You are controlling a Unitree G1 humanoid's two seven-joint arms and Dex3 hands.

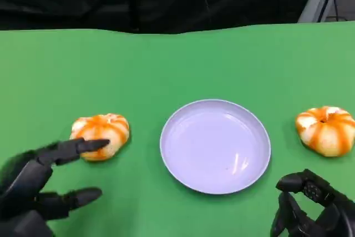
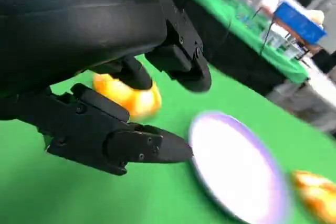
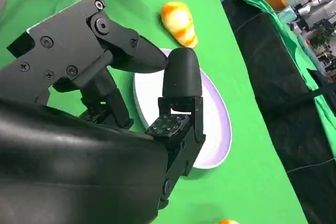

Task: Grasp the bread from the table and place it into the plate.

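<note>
The left hand (image 1: 41, 184) is held with fingers spread, empty, one fingertip seen just over the near edge of the left bread (image 1: 101, 135) on the green tabletop (image 1: 183, 62). The right hand (image 1: 313, 206) is held empty, fingers closed. An empty white plate (image 1: 215, 146) is set between this bread and a second bread (image 1: 326, 130).

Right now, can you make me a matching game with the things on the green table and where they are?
Things:
1. plate
2. left bread
3. right bread
4. left hand

Places:
A. alone near the table's right edge
B. in the middle, with nothing in it
C. open, fingers reaching at a bread
D. just beyond the black fingers, on the table

Pairs: 1-B, 2-D, 3-A, 4-C
</note>
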